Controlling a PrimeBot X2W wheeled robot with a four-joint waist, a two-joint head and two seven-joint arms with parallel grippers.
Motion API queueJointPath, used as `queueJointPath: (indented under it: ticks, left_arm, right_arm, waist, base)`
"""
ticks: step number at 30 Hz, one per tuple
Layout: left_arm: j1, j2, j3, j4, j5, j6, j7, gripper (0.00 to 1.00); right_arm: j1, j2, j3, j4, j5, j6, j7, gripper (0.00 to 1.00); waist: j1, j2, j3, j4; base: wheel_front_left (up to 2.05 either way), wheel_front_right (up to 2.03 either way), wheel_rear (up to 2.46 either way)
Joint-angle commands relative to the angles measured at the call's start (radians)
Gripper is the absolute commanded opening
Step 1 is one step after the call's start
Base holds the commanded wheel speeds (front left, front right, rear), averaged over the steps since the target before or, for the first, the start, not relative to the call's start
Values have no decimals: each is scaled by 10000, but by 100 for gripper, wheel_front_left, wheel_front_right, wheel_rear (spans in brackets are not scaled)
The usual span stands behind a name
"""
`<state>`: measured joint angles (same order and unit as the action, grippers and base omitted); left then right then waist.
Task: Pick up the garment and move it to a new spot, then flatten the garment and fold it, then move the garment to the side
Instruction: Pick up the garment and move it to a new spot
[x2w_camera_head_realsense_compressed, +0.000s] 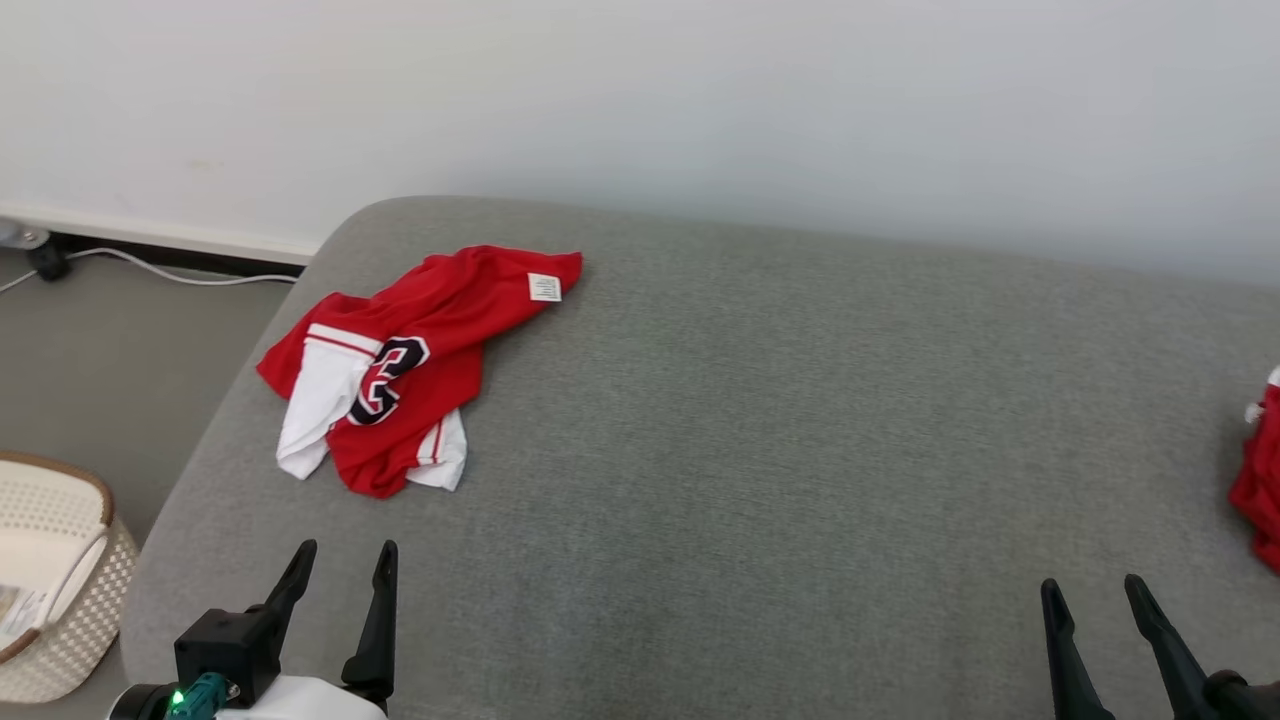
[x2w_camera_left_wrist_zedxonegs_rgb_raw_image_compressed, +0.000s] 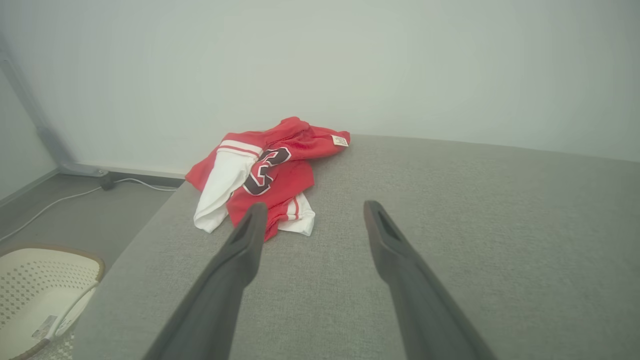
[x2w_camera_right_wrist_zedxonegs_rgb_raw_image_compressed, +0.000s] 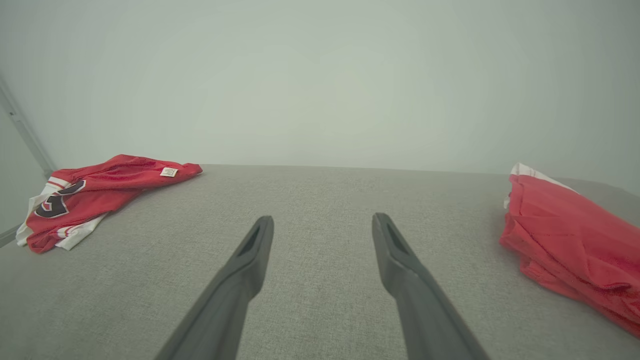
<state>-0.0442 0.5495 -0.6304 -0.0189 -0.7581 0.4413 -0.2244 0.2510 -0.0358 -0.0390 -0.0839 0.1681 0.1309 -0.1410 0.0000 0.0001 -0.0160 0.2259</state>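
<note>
A crumpled red and white garment (x2w_camera_head_realsense_compressed: 400, 365) with a dark number and a small white label lies at the far left of the grey cushioned surface (x2w_camera_head_realsense_compressed: 760, 440). It also appears ahead and left of the fingers in the left wrist view (x2w_camera_left_wrist_zedxonegs_rgb_raw_image_compressed: 265, 175) and at the left in the right wrist view (x2w_camera_right_wrist_zedxonegs_rgb_raw_image_compressed: 90, 192). My left gripper (x2w_camera_head_realsense_compressed: 343, 551) hovers open near the front edge, short of the garment, nothing between its fingers (x2w_camera_left_wrist_zedxonegs_rgb_raw_image_compressed: 312, 205). My right gripper (x2w_camera_head_realsense_compressed: 1092, 586) stands open at the lower right over bare fabric (x2w_camera_right_wrist_zedxonegs_rgb_raw_image_compressed: 322, 220).
A second red garment (x2w_camera_head_realsense_compressed: 1258, 480) lies at the right edge of the surface, seen folded at the right in the right wrist view (x2w_camera_right_wrist_zedxonegs_rgb_raw_image_compressed: 570, 245). A white perforated basket (x2w_camera_head_realsense_compressed: 55, 570) stands on the floor at the left. A cable (x2w_camera_head_realsense_compressed: 150, 268) runs along the pale wall.
</note>
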Motion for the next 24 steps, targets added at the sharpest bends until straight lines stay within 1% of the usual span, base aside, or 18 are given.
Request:
queueJointPath:
  ticks: [1,2,9,15,18,24]
  left_arm:
    - [-496,196,432,-231,21,52,-73,100]
    - [-496,196,432,-231,21,52,-73,100]
    - [-624,81,248,-148,48,-45,-2,100]
    - [-661,10,227,-64,5,-88,-17,100]
    - [-667,-35,227,-27,-34,-122,-31,100]
    - [-660,-75,247,10,-81,-146,-60,100]
  right_arm:
    - [-393,-145,316,-299,28,-2,38,100]
    - [-393,-145,316,-299,28,-2,38,100]
    - [-444,-145,649,-123,83,-2,26,100]
    - [-560,-145,999,-19,125,-2,5,100]
    - [-591,-145,1040,42,165,-2,-2,100]
    - [-694,-145,1158,115,219,-2,1,100]
  waist:
    - [0,-1,2,677]
    - [0,-1,2,677]
    - [0,-1,-71,1873]
    - [0,-1,-80,2606]
    - [0,-1,-86,2829]
    - [0,-1,-22,2886]
  base:
    - [0,0,0]
    - [0,0,0]
    - [0,0,0]
    - [0,0,0]
    - [0,0,0]
    - [0,0,0]
